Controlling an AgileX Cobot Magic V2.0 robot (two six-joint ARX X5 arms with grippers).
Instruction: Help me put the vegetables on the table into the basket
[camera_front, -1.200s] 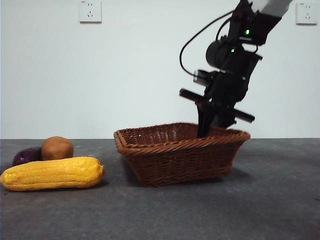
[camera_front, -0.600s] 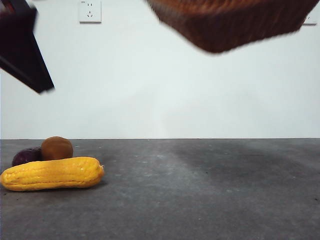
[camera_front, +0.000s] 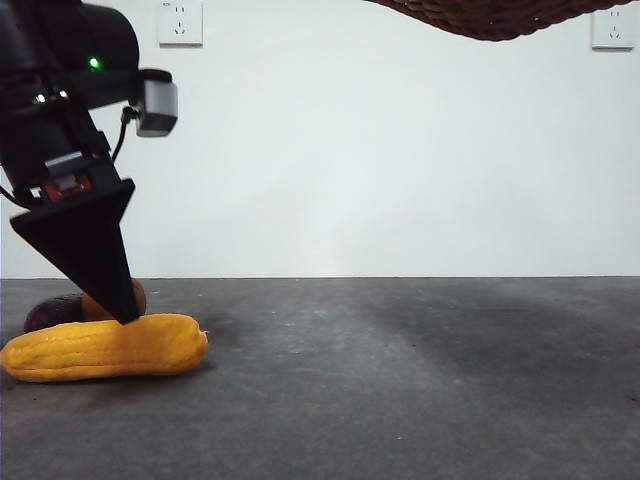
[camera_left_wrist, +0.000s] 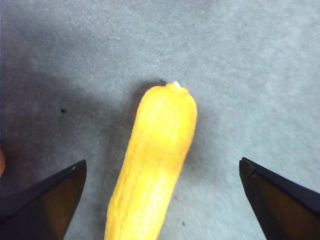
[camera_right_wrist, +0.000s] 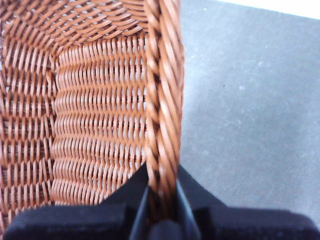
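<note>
The yellow corn cob (camera_front: 105, 347) lies on the table (camera_front: 400, 380) at the front left. The dark purple eggplant (camera_front: 50, 313) and the orange-brown potato (camera_front: 139, 295) sit just behind it, the potato mostly hidden by my left gripper (camera_front: 122, 308). That gripper is low over the corn with its tip at the cob's top. In the left wrist view it (camera_left_wrist: 162, 161) is open, with one jaw on each side of the corn (camera_left_wrist: 152, 165). My right gripper (camera_right_wrist: 162, 192) is shut on the rim of the wicker basket (camera_right_wrist: 162, 100) and holds it high, so only its underside (camera_front: 500, 15) shows.
Two wall sockets (camera_front: 180, 22) (camera_front: 612, 27) are on the white wall behind the table. The lifted basket casts a faint shadow on the table at centre right (camera_front: 470, 320).
The basket has been lifted off the table and has risen to the top edge of the front view. The left arm has come down from the upper left onto the corn.
</note>
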